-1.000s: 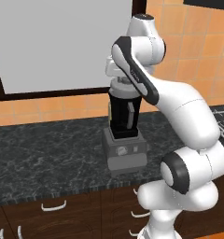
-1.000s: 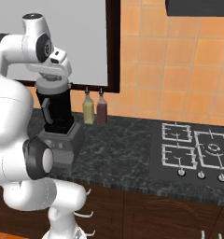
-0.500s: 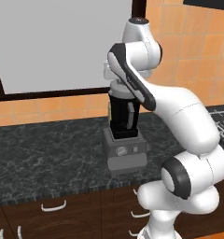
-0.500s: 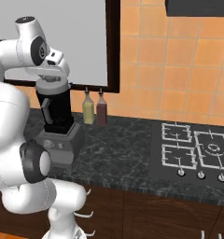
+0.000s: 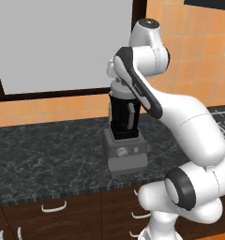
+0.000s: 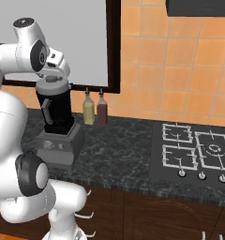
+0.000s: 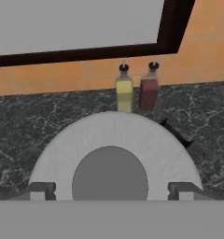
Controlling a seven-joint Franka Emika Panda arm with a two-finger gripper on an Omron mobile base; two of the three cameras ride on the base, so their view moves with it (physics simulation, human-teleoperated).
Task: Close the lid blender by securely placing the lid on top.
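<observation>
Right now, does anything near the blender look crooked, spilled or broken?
Nothing stands out. The lid sits level on the blender, which stands upright on the counter. The gripper is above the lid, one fingertip on each side of the knob. Two bottles stand upright by the wall. No spill shows.

Two bottles [image 6: 95, 108] beside stovetop [image 6: 195, 151]

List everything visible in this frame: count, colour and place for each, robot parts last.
blender: one, black jar on a grey base, on the counter below the window.
lid: one, light grey, round, on top of the blender jar, under the hand.
bottles: two, one yellow, one dark red, side by side against the wall.
stove: one, dark with grey grates, set in the counter on the right.
counter: one, black marbled.
window: one, grey pane, dark frame.
gripper: one, fingers either side of the lid's knob, apart from it.
</observation>
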